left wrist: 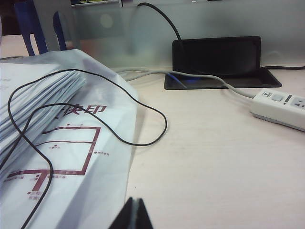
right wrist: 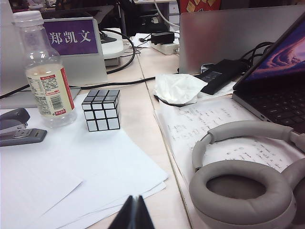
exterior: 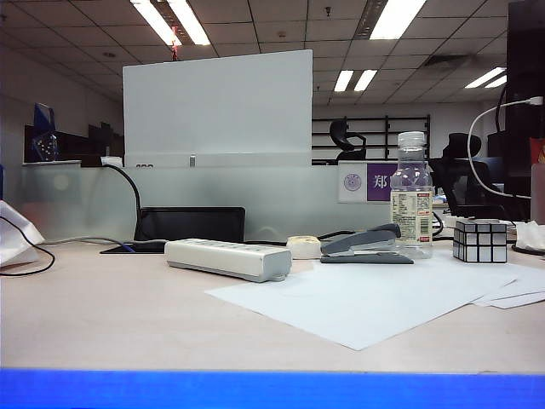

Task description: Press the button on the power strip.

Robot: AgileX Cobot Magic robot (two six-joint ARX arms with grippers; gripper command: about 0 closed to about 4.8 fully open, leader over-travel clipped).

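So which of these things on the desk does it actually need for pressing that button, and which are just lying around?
Needed:
- power strip with its button
- left gripper, fingers shut, short of the strip
- right gripper, fingers shut, far side

Lying about:
- stapler
- bottle
- cube
- paper sheets
- headphones
- laptop

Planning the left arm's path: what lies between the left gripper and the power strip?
In the left wrist view, only bare tabletop lies between the shut left gripper and the power strip; the black wire loop sits off to the side.
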